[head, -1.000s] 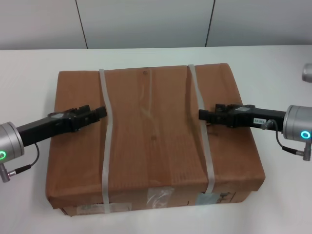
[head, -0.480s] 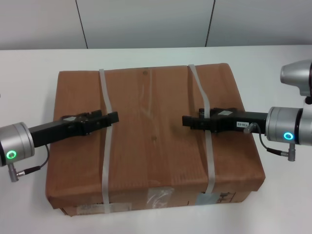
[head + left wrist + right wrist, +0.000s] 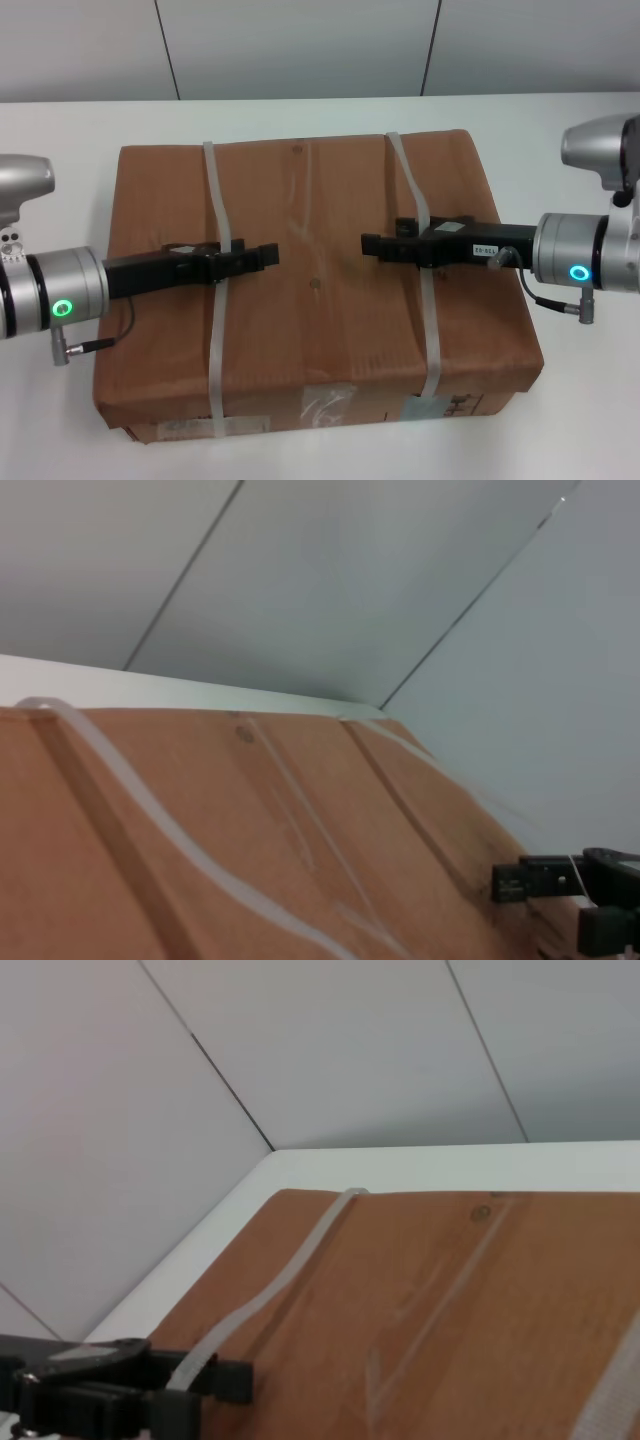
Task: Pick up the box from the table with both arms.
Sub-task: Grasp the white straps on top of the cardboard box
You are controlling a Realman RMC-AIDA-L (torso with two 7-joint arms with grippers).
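Head camera looks down on the box (image 3: pixel 310 290) — both wrist cameras skim low across its top.

- The left arm (image 3: pixel 60 295), a silver cylindrical segment with a green glowing ring at the wrist, comes in from the robot's left, nearly level and angled a little upward toward the middle.
- Its black left gripper (image 3: pixel 262 256) points inward toward the other gripper; a thin dark cable hangs below the wrist.
- The right arm (image 3: pixel 585 262), silver with a blue ring, comes in from the robot's right at about the same height.
- Its black right gripper (image 3: pixel 372 244) points inward, tip facing the left one, the two well apart.
- The left wrist view shows the right gripper far off (image 3: pixel 520 880); the right wrist view shows the left one (image 3: pixel 215 1380).
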